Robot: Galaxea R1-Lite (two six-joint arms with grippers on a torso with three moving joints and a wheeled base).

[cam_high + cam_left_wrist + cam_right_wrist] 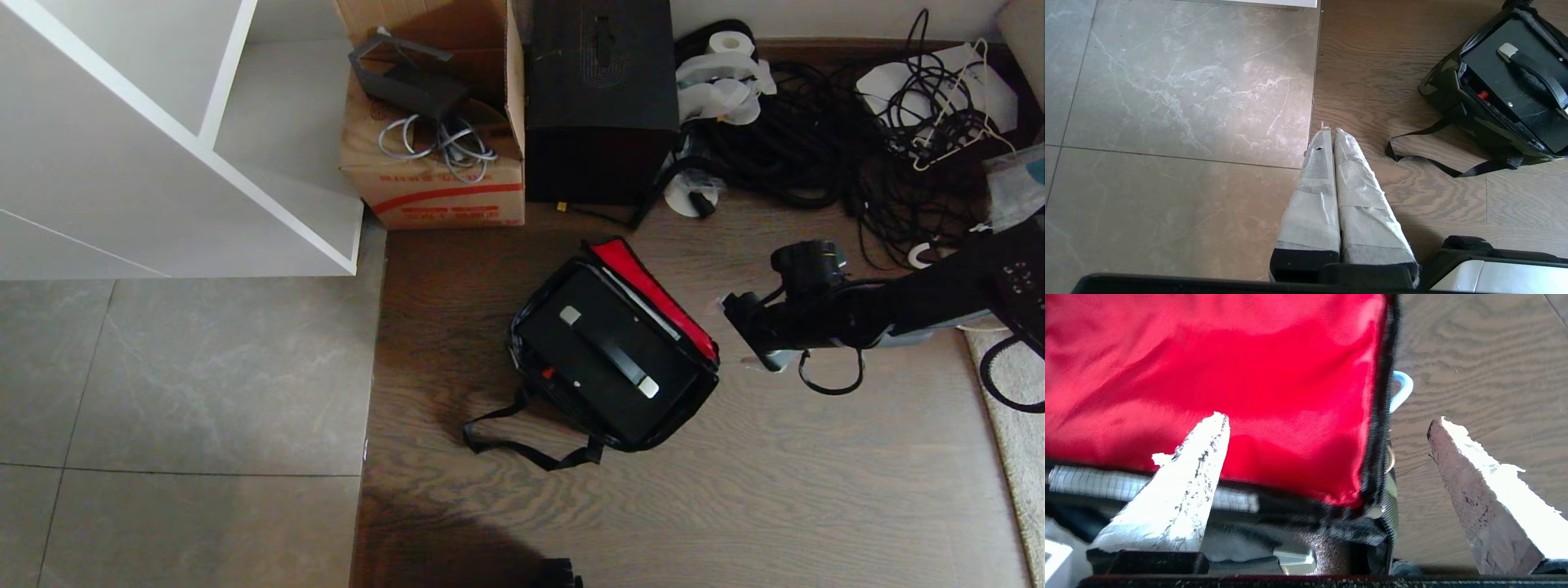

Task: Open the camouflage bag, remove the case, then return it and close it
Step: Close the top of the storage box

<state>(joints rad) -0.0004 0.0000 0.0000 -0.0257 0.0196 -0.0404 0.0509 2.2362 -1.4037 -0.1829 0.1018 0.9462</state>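
Observation:
The camouflage bag [518, 336] lies open on the wooden floor, its red-lined flap [649, 286] folded back to the right. The flat black case [571, 359] sits inside it, handle [611, 353] facing up. My right gripper [739, 333] hovers just right of the flap, open and holding nothing. The right wrist view shows the right gripper [1329, 420] straddling the flap's zipper edge, red lining [1229, 375] on one side and the white zipper pull [1402, 390] on the other. My left gripper [1331, 130] is shut and parked high over the floor, left of the bag [1443, 81] and case [1506, 85].
A black strap [522, 445] trails from the bag's near side. Behind it stand a cardboard box [433, 180] and a taller black box [600, 98]. Tangled cables [816, 139] fill the back right. A white shelf unit [163, 139] is at the left, a rug [1020, 425] at the right.

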